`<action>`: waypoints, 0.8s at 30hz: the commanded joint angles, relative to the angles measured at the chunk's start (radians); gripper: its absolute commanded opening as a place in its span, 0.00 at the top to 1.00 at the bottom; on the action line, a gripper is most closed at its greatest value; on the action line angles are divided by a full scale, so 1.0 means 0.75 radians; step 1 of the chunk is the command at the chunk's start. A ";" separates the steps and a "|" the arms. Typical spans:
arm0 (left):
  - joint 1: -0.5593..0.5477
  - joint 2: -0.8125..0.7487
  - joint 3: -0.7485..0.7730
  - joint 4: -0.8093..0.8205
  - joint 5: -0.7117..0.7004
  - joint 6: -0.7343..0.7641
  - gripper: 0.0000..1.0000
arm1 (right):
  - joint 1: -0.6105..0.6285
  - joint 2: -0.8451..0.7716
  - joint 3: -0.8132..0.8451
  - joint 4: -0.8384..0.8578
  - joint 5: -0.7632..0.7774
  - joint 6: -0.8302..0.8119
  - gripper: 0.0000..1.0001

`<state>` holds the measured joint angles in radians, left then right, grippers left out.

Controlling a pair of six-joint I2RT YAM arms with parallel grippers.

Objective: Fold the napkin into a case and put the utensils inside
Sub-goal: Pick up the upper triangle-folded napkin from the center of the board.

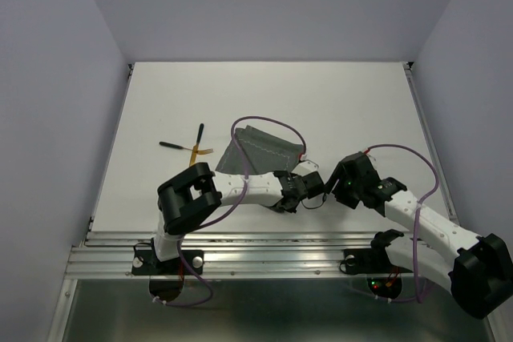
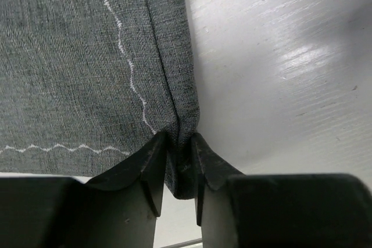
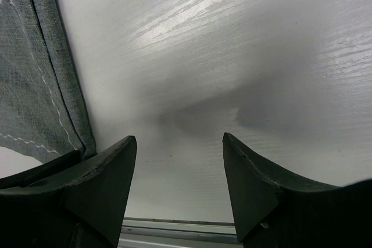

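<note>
Left gripper (image 2: 180, 143) pinches the napkin (image 2: 70, 56) at its folded four-o'clock corner, seemingly to pull the fold, while right gripper (image 3: 180, 149) hovers spread and empty just beside, at three o'clock.

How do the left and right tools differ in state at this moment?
The left tool is shut, pinching the napkin at its corner; the right tool is open and holds nothing. The left sits on cloth, the right over bare table beside it. Both are dark and low.
</note>
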<state>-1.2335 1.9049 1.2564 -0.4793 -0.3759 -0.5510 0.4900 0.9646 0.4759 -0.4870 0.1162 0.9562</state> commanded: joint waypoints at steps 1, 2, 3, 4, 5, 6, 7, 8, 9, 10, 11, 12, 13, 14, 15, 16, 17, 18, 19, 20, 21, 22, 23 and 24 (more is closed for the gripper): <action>0.008 0.047 -0.063 0.062 -0.008 0.047 0.70 | -0.011 -0.006 0.057 -0.013 0.025 -0.021 0.34; 0.017 0.049 -0.074 0.097 0.008 0.056 0.73 | -0.011 -0.008 0.061 -0.017 0.029 -0.019 0.34; 0.033 0.056 -0.084 0.109 0.045 0.066 0.78 | -0.011 -0.014 0.063 -0.028 0.037 -0.019 0.34; 0.041 0.052 -0.108 0.142 0.059 0.072 0.82 | -0.011 -0.018 0.067 -0.036 0.041 -0.021 0.34; 0.049 0.035 -0.121 0.156 0.088 0.074 0.92 | -0.011 -0.022 0.075 -0.042 0.048 -0.023 0.34; 0.057 0.023 -0.133 0.169 0.100 0.080 0.97 | -0.011 -0.030 0.077 -0.050 0.048 -0.025 0.34; 0.068 0.009 -0.143 0.181 0.115 0.086 1.00 | -0.011 -0.032 0.081 -0.052 0.048 -0.027 0.34; 0.088 -0.012 -0.163 0.203 0.143 0.090 1.00 | -0.011 -0.032 0.087 -0.056 0.050 -0.033 0.34; 0.098 -0.058 -0.174 0.216 0.164 0.109 1.00 | -0.011 -0.024 0.096 -0.056 0.042 -0.037 0.34; 0.104 -0.087 -0.186 0.250 0.186 0.121 1.00 | -0.011 -0.016 0.104 -0.056 0.037 -0.040 0.34; 0.121 -0.148 -0.215 0.265 0.223 0.131 1.00 | -0.011 -0.004 0.112 -0.054 0.027 -0.048 0.34; 0.129 -0.179 -0.225 0.277 0.247 0.137 1.00 | -0.011 0.013 0.138 -0.048 0.021 -0.054 0.34; 0.137 -0.206 -0.251 0.303 0.290 0.152 1.00 | -0.011 0.049 0.153 -0.036 0.013 -0.062 0.33; 0.149 -0.259 -0.262 0.316 0.305 0.156 1.00 | -0.011 0.070 0.167 -0.018 -0.016 -0.066 0.33; 0.156 -0.286 -0.272 0.328 0.319 0.158 1.00 | -0.011 0.090 0.194 0.037 -0.032 -0.072 0.29; 0.162 -0.304 -0.292 0.350 0.333 0.162 1.00 | -0.011 0.115 0.210 0.070 -0.054 -0.074 0.26; 0.168 -0.341 -0.301 0.361 0.364 0.162 1.00 | -0.011 0.176 0.228 0.099 -0.099 -0.076 0.24; 0.180 -0.355 -0.307 0.365 0.376 0.162 1.00 | -0.011 0.213 0.247 0.154 -0.120 -0.078 0.22; 0.184 -0.370 -0.313 0.375 0.391 0.162 1.00 | -0.011 0.252 0.267 0.183 -0.140 -0.080 0.21; 0.190 -0.388 -0.323 0.383 0.407 0.162 1.00 | -0.011 0.337 0.310 0.203 -0.191 -0.076 0.21; 0.197 -0.398 -0.327 0.387 0.415 0.162 1.00 | -0.011 0.376 0.335 0.226 -0.208 -0.076 0.21; 0.207 -0.405 -0.331 0.392 0.421 0.160 1.00 | -0.011 0.413 0.351 0.281 -0.228 -0.078 0.21; 0.211 -0.417 -0.337 0.398 0.434 0.160 1.00 | -0.011 0.448 0.380 0.307 -0.245 -0.074 0.21; 0.213 -0.425 -0.344 0.402 0.440 0.156 1.00 | -0.011 0.515 0.398 0.340 -0.259 -0.072 0.21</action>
<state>-1.0843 1.6463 1.0203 -0.2272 -0.0982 -0.4480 0.4900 1.2606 0.6941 -0.3820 0.0051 0.9115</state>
